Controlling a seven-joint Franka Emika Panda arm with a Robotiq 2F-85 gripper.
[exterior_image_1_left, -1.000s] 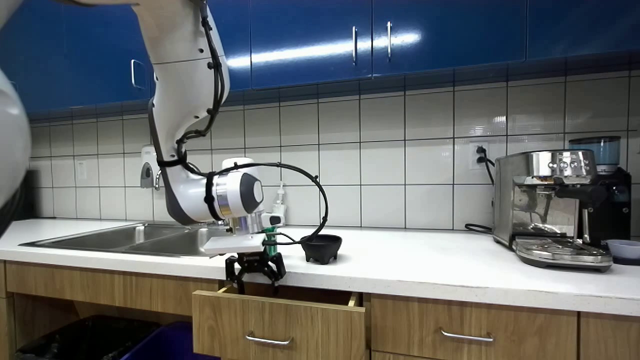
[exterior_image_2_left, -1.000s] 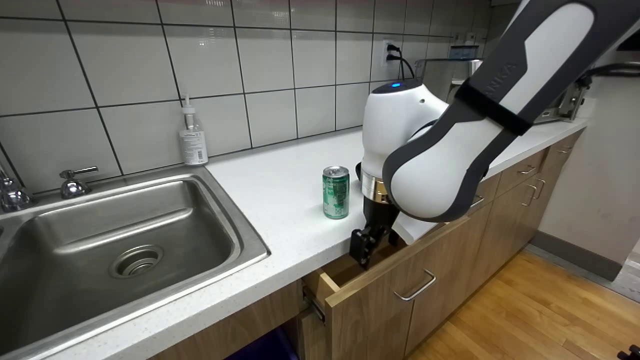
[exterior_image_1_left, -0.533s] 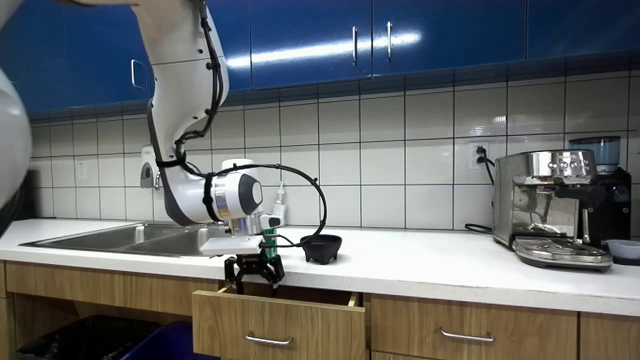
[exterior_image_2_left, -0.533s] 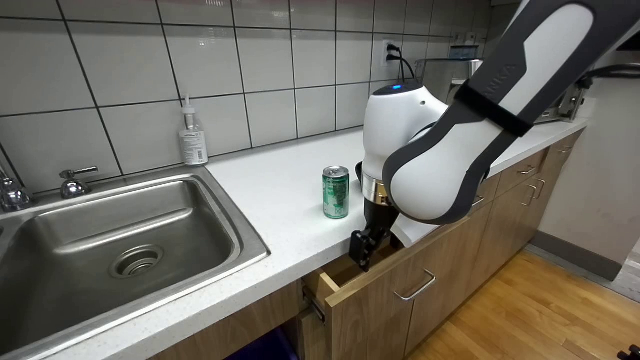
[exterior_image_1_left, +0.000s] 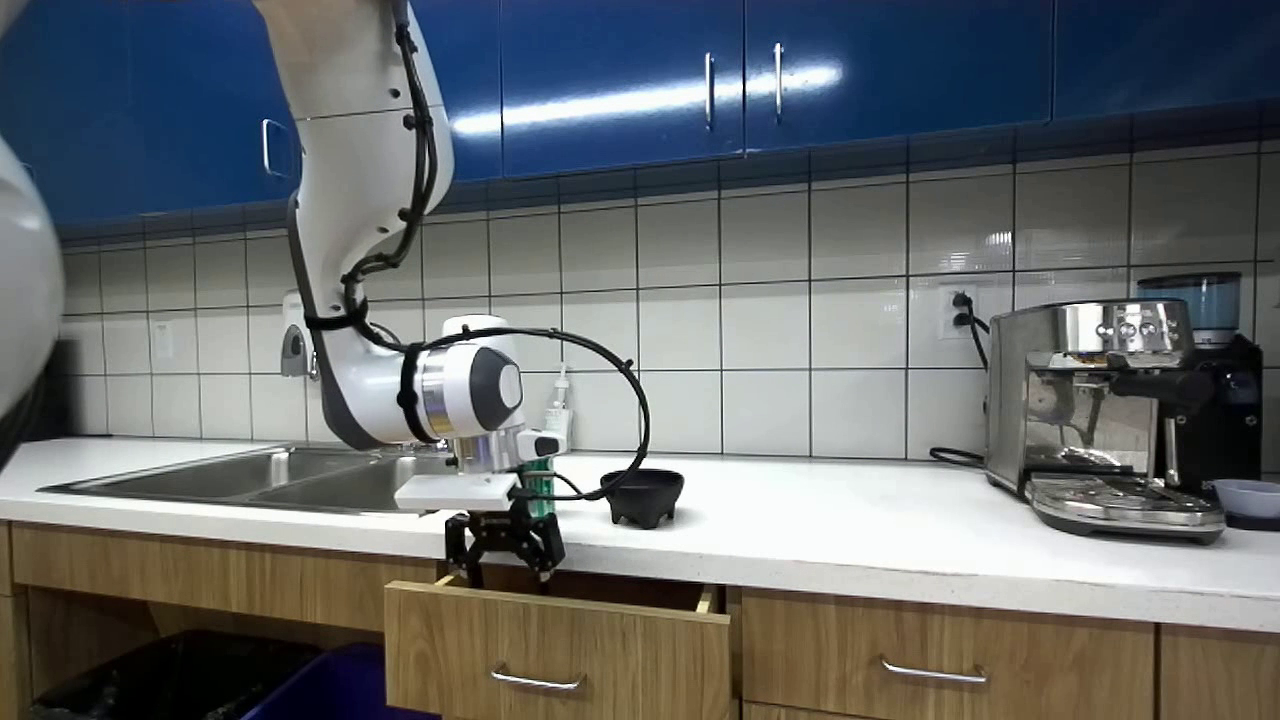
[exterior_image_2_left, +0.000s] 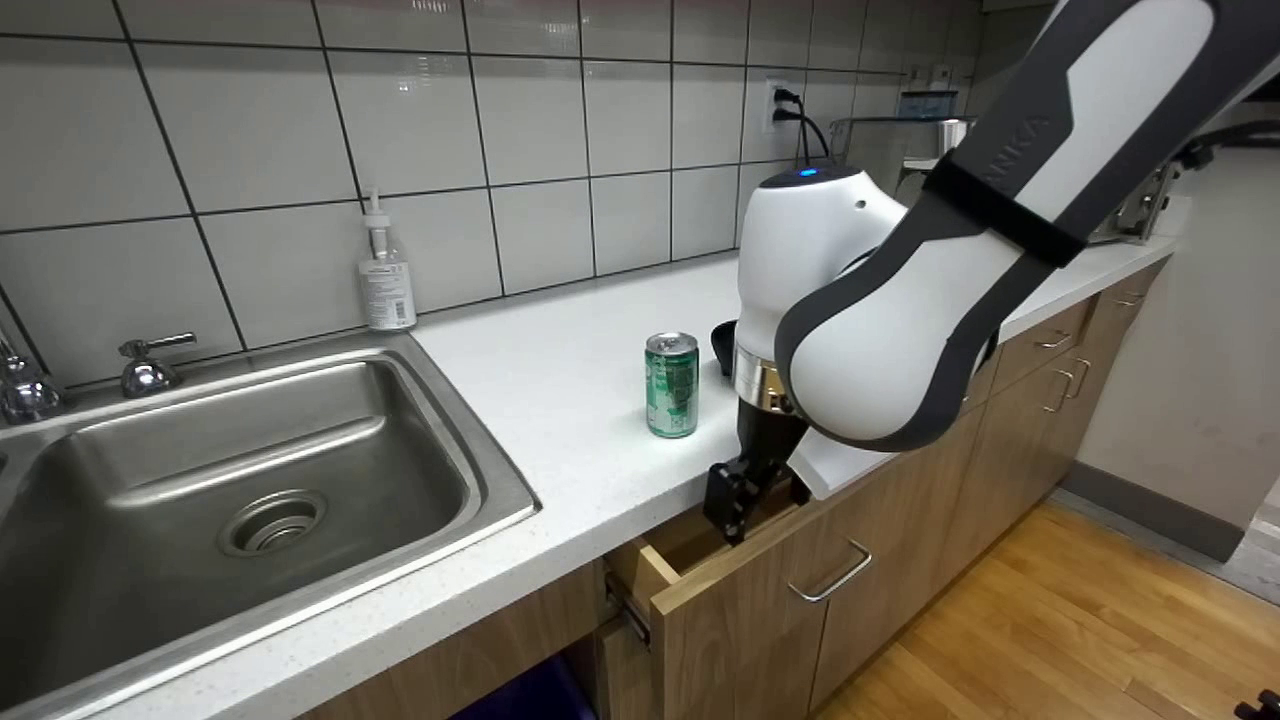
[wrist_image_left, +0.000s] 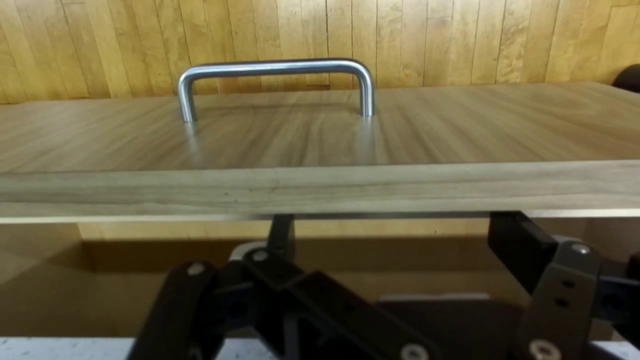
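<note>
blk fingers (wrist_image_left: 520, 250), brn woodgrain drawer (exterior_image_1_left: 600, 645), grn can (exterior_image_2_left: 672, 388)

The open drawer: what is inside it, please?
Inside the drawer, wooden walls show, and a dark shape too unclear to name; the open gripper hides part of the interior.

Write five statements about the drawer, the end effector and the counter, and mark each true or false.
1. The drawer beneath the end effector is pulled open. True.
2. The end effector's fingers are pressed together. False; they stand wide apart.
3. The green can stands upright on the counter. True.
4. The black bowl sits in the sink. False; it sits on the counter.
5. The drawer's handle is a metal bar. True.
</note>
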